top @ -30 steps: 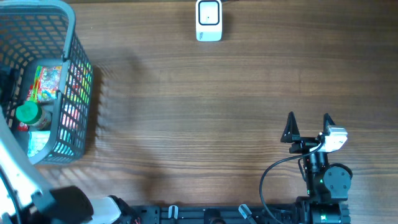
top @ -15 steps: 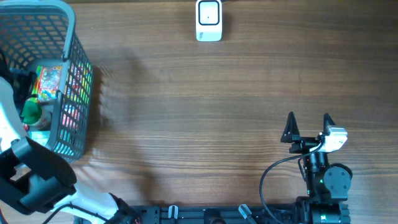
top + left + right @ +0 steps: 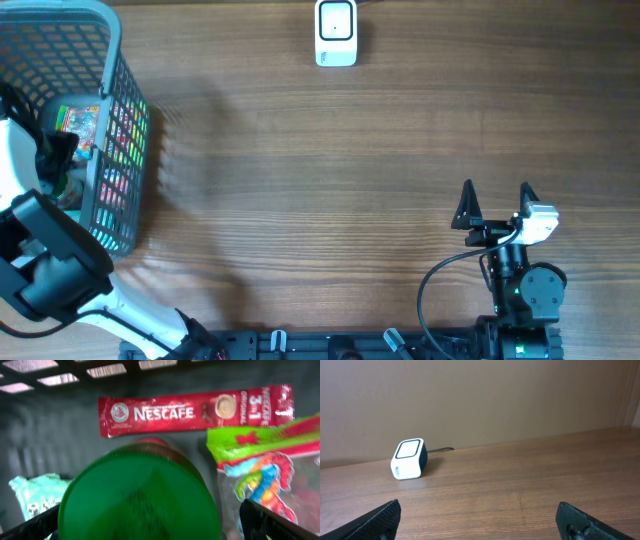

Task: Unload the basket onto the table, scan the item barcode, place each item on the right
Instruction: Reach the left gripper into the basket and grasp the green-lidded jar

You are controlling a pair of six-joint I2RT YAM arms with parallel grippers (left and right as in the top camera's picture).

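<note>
Brown wood-grain counter, bare across the middle, with a plain tan wall behind it in the right wrist view. Even light, no clutter outside the basket.

White barcode scanner stands at the far edge, centre, window up, with a dark cable trailing behind it. Nothing is near it.

Grey plastic basket sits at the far left corner, well apart from the scanner. The goods are all inside.

Left end effector is down in the basket, fingers spread wide, one dark tip at each lower corner of the wrist view. Directly below and between them is a green-lidded jar, blurred and close. No contact shown, nothing gripped.

Beside the jar:
- red Nescafé 3-in-1 sachet, flat behind it
- gummy-candy bag, on the right
- pale green packet, on the left

Right end effector is parked at the near right, fingers apart and empty, facing the scanner across open counter.

Progress: early. The jar looks like the chosen item, but it is not yet grasped. Left to do are closing on it, lifting it out, carrying it to the scanner and turning its barcode to the window. No barcode is visible on the jar from here.
</note>
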